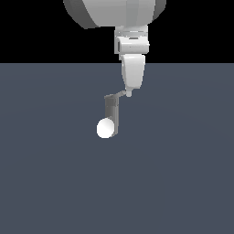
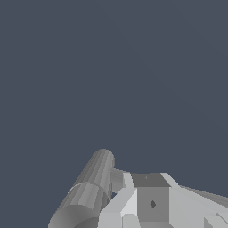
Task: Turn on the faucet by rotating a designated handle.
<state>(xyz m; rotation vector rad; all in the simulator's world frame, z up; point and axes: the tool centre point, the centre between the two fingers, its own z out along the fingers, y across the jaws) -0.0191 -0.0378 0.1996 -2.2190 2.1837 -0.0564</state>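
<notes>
The faucet (image 1: 111, 112) is a small grey upright post on the floor with a white ball-like end (image 1: 105, 128) at its base. Its handle (image 1: 119, 94), a thin grey bar, sticks out from the post's top toward the exterior view's right. My gripper (image 1: 129, 93) points straight down from above, and its tip touches the handle's outer end. The fingers look pressed together into one narrow tip, with nothing between them. In the wrist view the grey post (image 2: 93, 182) lies beside a fingertip (image 2: 151, 200), and the handle (image 2: 117, 180) runs behind that fingertip.
A flat, dark blue-grey floor (image 1: 183, 183) surrounds the faucet. The large white arm body (image 1: 114, 11) hangs at the top of the exterior view, above the faucet.
</notes>
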